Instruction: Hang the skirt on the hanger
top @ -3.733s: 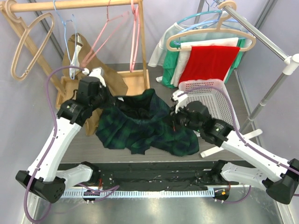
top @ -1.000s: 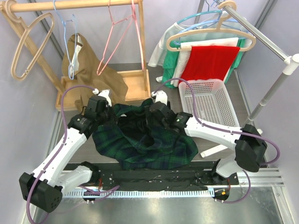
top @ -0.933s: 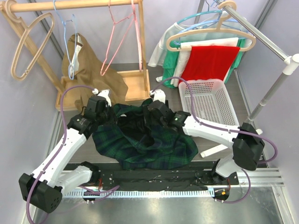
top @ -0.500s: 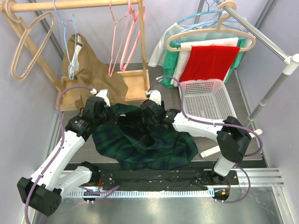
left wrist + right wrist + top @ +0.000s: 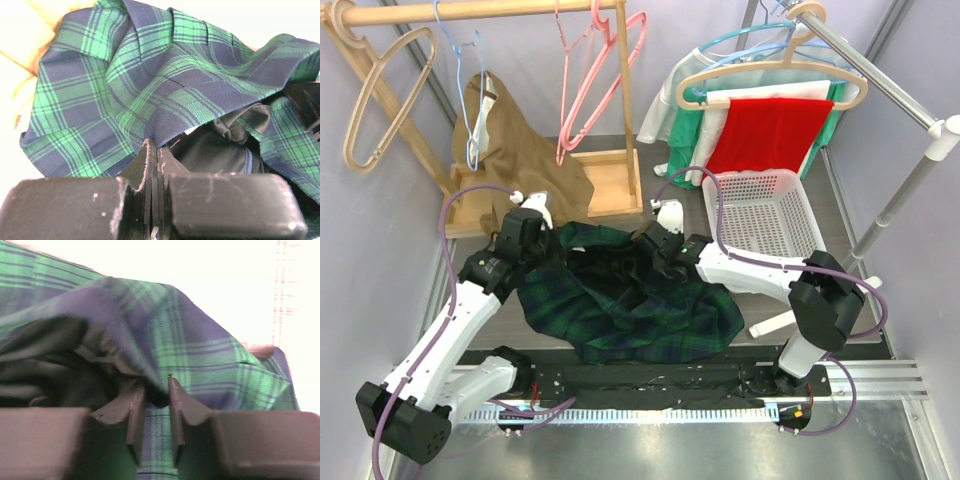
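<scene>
A grey table [image 5: 505,325] carries a wooden rack [image 5: 625,120] at far left, with a pink hanger [image 5: 582,95] on its rail. The left gripper [image 5: 152,152] is pinched tight on the skirt's [image 5: 620,300] edge; the right gripper [image 5: 155,395] clamps a fold. Best to lift both evenly, spreading the opening taut. The skirt is limp green-navy plaid — heaped on the table between the arms.

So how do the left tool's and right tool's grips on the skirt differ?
The left tool is fully closed on a thin skirt edge; the right tool shows a small gap around a thicker fold. Left holds the skirt's left side, right its far middle. Both are clamped on the plaid fabric.
</scene>
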Tool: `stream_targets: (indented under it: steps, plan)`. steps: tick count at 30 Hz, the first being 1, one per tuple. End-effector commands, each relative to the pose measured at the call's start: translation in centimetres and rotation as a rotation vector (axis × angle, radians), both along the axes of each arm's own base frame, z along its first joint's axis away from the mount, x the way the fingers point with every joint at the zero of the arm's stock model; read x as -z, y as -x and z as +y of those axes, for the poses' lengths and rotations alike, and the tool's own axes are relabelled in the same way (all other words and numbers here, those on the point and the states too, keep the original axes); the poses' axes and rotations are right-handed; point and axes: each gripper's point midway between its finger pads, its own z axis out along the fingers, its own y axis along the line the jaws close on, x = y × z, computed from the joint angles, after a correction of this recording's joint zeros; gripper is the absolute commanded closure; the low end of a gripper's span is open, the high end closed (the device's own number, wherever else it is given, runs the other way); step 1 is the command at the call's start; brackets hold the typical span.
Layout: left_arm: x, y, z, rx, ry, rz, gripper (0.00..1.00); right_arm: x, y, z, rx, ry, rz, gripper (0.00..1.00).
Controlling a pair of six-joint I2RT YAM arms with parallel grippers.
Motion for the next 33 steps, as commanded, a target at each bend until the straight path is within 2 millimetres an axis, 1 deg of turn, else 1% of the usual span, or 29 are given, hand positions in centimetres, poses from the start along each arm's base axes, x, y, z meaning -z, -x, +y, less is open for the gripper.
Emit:
stream_targets:
  steps: [1, 3, 4, 5, 6, 7, 8, 9, 10, 11, 12, 13, 14, 15, 16, 17, 18, 19, 20, 21, 22, 23, 24, 25, 26, 28, 30, 31, 33]
  plan:
    - [-2.1, -0.7, 1.0, -0.053, -0.012, -0.070, 1.00, -1.6, -0.2, -0.9, 0.053, -0.044, -0.029, 0.86]
    - [-2.3, -0.9, 1.3, -0.068, -0.026, -0.072, 1.00, -2.3, -0.2, -1.0, 0.051, -0.048, -0.033, 0.99]
    - [-2.5, -0.9, 1.8, -0.085, -0.044, -0.074, 1.00, -3.6, -0.2, -1.3, 0.046, -0.059, -0.051, 0.99]
    - [-3.1, -1.0, 2.0, -0.095, -0.053, -0.086, 1.00, -4.4, -0.3, -1.4, 0.037, -0.068, -0.062, 0.99]
    - [-3.5, -1.1, 2.3, -0.106, -0.063, -0.093, 1.00, -5.8, -0.5, -1.4, 0.035, -0.080, -0.080, 0.99]
    - [-4.4, -1.2, 2.6, -0.113, -0.072, -0.107, 1.00, -8.2, -0.9, -2.2, 0.031, -0.100, -0.118, 0.99]
    - [-5.0, -1.3, 3.2, -0.127, -0.100, -0.127, 1.00, -9.4, -1.2, -2.6, 0.031, -0.109, -0.135, 0.99]
    - [-5.6, -1.4, 3.5, -0.133, -0.114, -0.139, 1.00, -11.7, -1.5, -2.7, 0.025, -0.136, -0.161, 0.99]
    - [-7.1, -1.7, 3.7, -0.142, -0.121, -0.165, 1.00, -13.3, -2.3, -3.8, 0.042, -0.151, -0.182, 0.99]
    - [-7.6, -1.7, 4.3, -0.145, -0.153, -0.165, 1.00, -15.5, -2.4, -4.6, 0.033, -0.166, -0.217, 0.99]
    - [-8.1, -1.7, 4.5, -0.149, -0.166, -0.167, 1.00, -18.0, -2.7, -4.9, 0.026, -0.202, -0.245, 0.99]
    - [-9.9, -2.1, 4.5, -0.152, -0.163, -0.199, 1.00, -19.4, -2.9, -5.2, 0.020, -0.216, -0.264, 0.99]
    - [-10.4, -2.0, 4.6, -0.149, -0.175, -0.196, 1.00, -21.1, -3.3, -6.3, 0.013, -0.213, -0.294, 0.99]
    - [-11.3, -2.1, 4.8, -0.150, -0.184, -0.212, 1.00, -23.4, -3.4, -6.2, -0.008, -0.242, -0.325, 0.99]
    - [-13.3, -2.2, 4.9, -0.151, -0.174, -0.253, 1.00, -24.7, -3.4, -6.4, -0.021, -0.246, -0.343, 0.99]
    - [-14.0, -2.3, 4.8, -0.145, -0.178, -0.261, 1.00, -25.8, -3.5, -6.6, -0.040, -0.231, -0.365, 0.99]
    - [-14.8, -2.3, 4.9, -0.139, -0.188, -0.274, 1.00, -27.9, -3.4, -6.6, -0.057, -0.247, -0.398, 0.99]
    - [-16.9, -2.2, 5.1, -0.143, -0.176, -0.317, 1.00, -28.9, -3.3, -6.3, -0.082, -0.256, -0.409, 0.99]
    - [-17.7, -2.4, 5.0, -0.141, -0.178, -0.329, 1.00, -29.9, -3.2, -6.3, -0.097, -0.265, -0.425, 0.99]
    - [-18.3, -2.2, 5.4, -0.140, -0.197, -0.331, 1.00, -31.7, -3.1, -6.4, -0.110, -0.275, -0.458, 0.99]
    - [-20.8, -2.0, 5.6, -0.151, -0.182, -0.381, 1.00, -32.5, -2.9, -6.2, -0.126, -0.288, -0.471, 0.99]
    - [-21.6, -1.9, 5.8, -0.154, -0.186, -0.395, 1.00, -33.2, -2.9, -6.3, -0.132, -0.290, -0.482, 0.99]
    - [-22.2, -2.0, 5.9, -0.152, -0.194, -0.398, 1.00, -34.7, -2.6, -6.6, -0.138, -0.300, -0.511, 0.99]
    - [-23.7, -1.5, 6.1, -0.153, -0.191, -0.428, 1.00, -35.3, -2.5, -6.7, -0.139, -0.305, -0.522, 0.99]
    - [-24.3, -1.3, 6.2, -0.152, -0.191, -0.437, 1.00, -36.2, -2.2, -6.9, -0.144, -0.313, -0.535, 0.99]
    - [-25.5, -0.6, 6.1, -0.133, -0.173, -0.455, 1.00, -36.5, -1.9, -7.1, -0.148, -0.313, -0.538, 0.99]
    - [-25.9, -0.1, 5.8, -0.105, -0.162, -0.454, 1.00, -36.3, -1.6, -7.2, -0.154, -0.308, -0.517, 0.99]
    - [-26.1, 0.6, 5.7, -0.081, -0.159, -0.446, 1.00, -36.2, -1.4, -7.2, -0.152, -0.316, -0.507, 0.99]
    - [-26.2, 1.4, 4.7, -0.014, -0.131, -0.429, 1.00, -35.3, -1.0, -7.4, -0.153, -0.306, -0.471, 0.99]
